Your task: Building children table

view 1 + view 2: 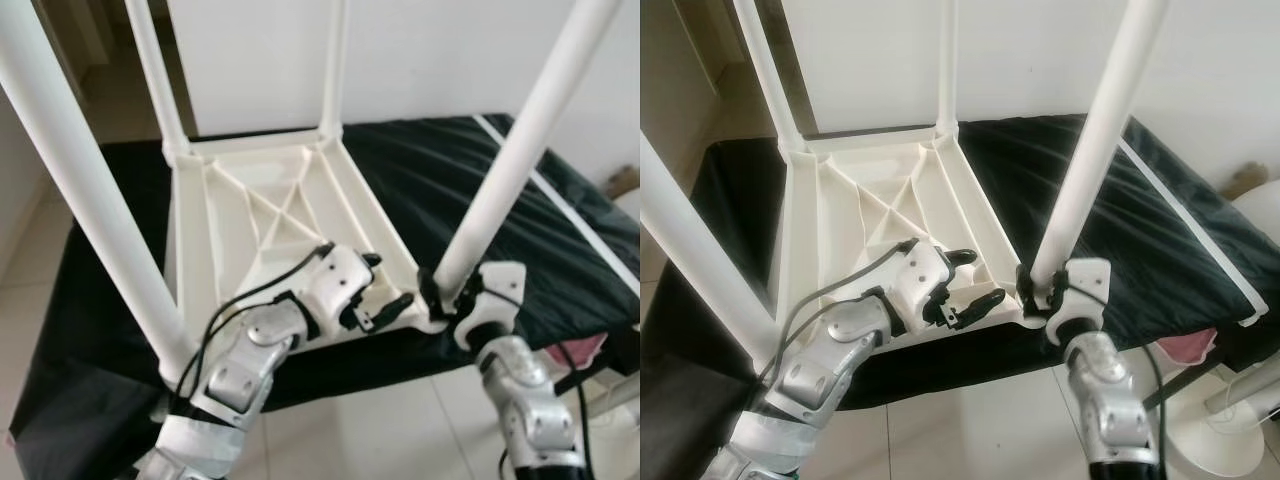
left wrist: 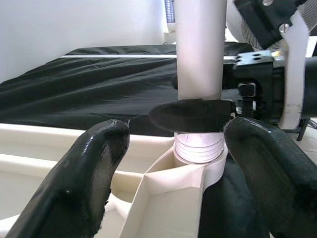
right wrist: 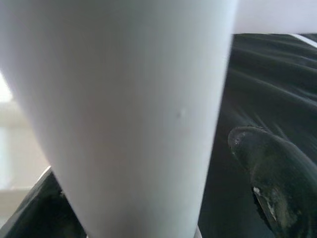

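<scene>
1. Two black fingers of the right gripper (image 1: 1040,288) are open around the base of the near right leg (image 1: 1092,150), just above the corner socket (image 2: 190,166).
2. The left gripper (image 1: 975,290) is resting spread and holding nothing, its fingertips (image 2: 101,148) lying over the tabletop (image 1: 855,215) rim beside that socket.
3. Threads are showing at the leg's foot, so the leg is probably not seating fully yet. Judged best practice: keep it in line with the socket while twisting, and brace the tabletop against turning.
4. The tabletop is lying upside down on the black cloth (image 1: 1140,220), ribs upward.
5. All four legs are pointing upward, long axes near vertical.
</scene>
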